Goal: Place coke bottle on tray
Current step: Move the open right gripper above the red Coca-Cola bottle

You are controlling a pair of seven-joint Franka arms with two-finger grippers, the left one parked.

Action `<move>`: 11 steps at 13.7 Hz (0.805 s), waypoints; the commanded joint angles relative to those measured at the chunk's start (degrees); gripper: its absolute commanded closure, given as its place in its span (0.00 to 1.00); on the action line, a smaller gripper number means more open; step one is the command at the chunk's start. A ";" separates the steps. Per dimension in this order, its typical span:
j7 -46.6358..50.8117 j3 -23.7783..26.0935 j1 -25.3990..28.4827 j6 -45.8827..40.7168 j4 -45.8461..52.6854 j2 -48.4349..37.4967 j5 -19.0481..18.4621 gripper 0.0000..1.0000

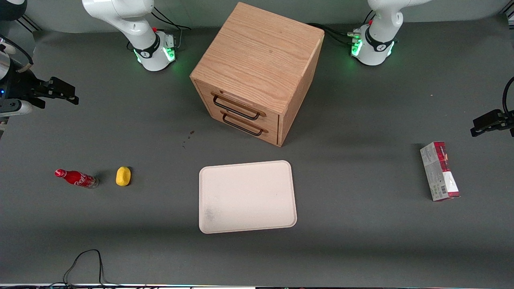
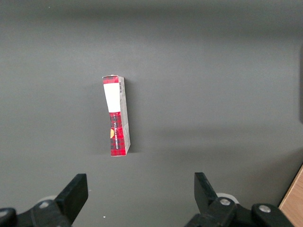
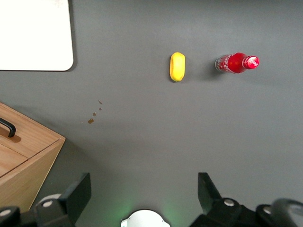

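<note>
Red, lying flat on the grey table: coke bottle, at mid-height of the front frame, toward the working arm's end. Long axis roughly along the table's length, cap end pointing out to that end and tilted a touch away from the front camera; clear base turned toward the yellow oval lump just beside it. White script along the red body, red cap (lettering too small to read in full).

Well apart from the tray, cream-white, with a low rim and rounded corners, in the lower centre of the front frame, nothing on it.

Gripper up at the frame's edge, above the table and farther from the front camera than the bottle; fingers spread wide, holding nothing.

By count: one bottle, one tray, one yellow lump, one wooden cabinet with two drawers, one red-and-grey carton toward the parked arm's end.
</note>
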 commanded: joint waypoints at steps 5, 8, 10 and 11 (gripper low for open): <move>1.13 -0.57 0.56 -2.31 1.56 0.90 -0.15 0.00; 0.60 -1.18 0.21 -2.31 1.64 1.16 -0.50 0.00; 0.34 -3.63 0.30 -2.39 1.73 1.16 -0.59 0.00; -0.36 -5.04 0.30 -2.39 1.91 1.16 -0.59 0.00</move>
